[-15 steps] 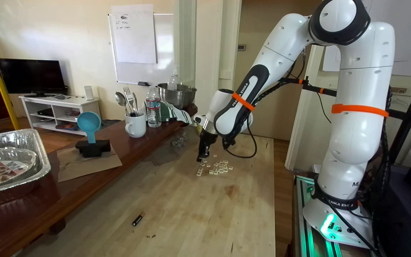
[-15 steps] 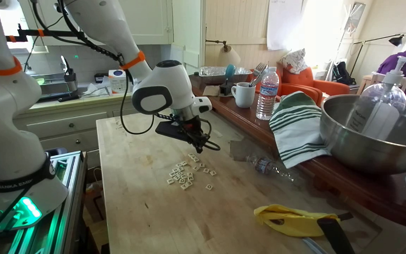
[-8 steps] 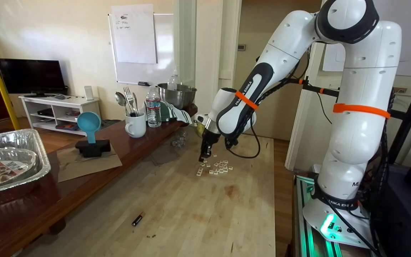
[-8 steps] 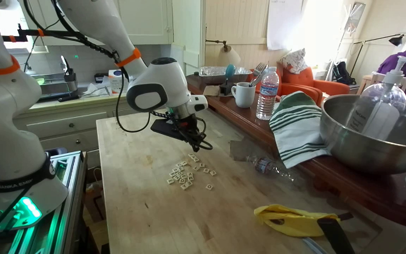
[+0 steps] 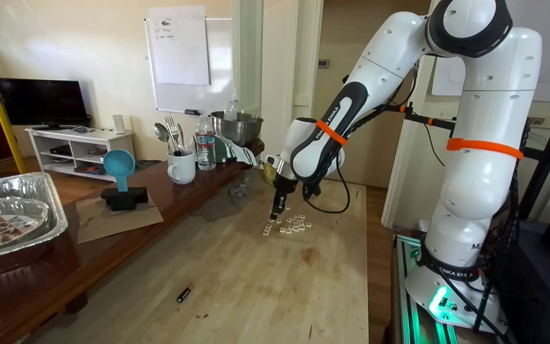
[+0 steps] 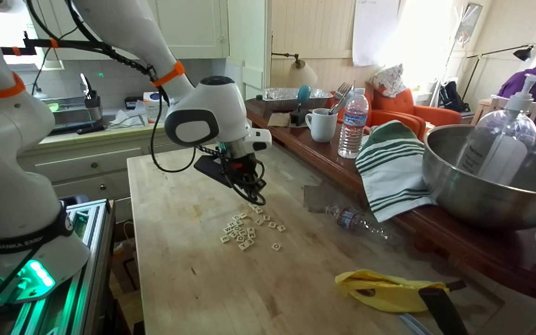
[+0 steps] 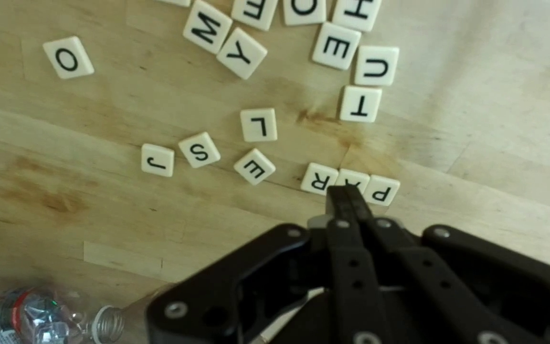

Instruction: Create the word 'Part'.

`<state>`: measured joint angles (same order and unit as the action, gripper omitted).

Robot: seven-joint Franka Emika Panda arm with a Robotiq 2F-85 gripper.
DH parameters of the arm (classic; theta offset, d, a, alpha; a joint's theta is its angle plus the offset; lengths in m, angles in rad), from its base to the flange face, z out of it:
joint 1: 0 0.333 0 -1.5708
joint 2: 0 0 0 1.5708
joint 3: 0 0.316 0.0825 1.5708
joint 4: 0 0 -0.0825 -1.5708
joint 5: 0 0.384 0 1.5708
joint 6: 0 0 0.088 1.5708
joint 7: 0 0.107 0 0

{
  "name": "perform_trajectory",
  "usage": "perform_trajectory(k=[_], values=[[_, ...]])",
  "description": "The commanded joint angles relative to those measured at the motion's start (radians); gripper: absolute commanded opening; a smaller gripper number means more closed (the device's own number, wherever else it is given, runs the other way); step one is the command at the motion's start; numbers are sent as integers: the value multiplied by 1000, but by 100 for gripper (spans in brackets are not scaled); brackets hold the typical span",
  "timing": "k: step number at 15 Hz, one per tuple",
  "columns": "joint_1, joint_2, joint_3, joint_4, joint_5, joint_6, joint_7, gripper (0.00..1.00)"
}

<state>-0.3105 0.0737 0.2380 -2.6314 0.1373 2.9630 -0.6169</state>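
tiles, square, cream and black-lettered, touch in a row reading p, a, r, three letters done, well in from the robot-side edge of the pale wooden worktop. a cream t tile nearby seems all that is left to add. the black two-fingered claw is closed, holding nothing visible, its tips partly hiding the a.
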Motion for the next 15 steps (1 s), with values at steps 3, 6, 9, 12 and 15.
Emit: perform_trajectory(k=[3,6,9,12,15], values=[[10,-11,-1,-14,3,-29,79,0],[9,-6,-7,-16,-7,-26,121,0],[7,10,-7,-19,-1,-26,148,0],[6,25,-11,-24,-4,-23,169,0],[91,40,-105,-23,-5,-21,178,0]])
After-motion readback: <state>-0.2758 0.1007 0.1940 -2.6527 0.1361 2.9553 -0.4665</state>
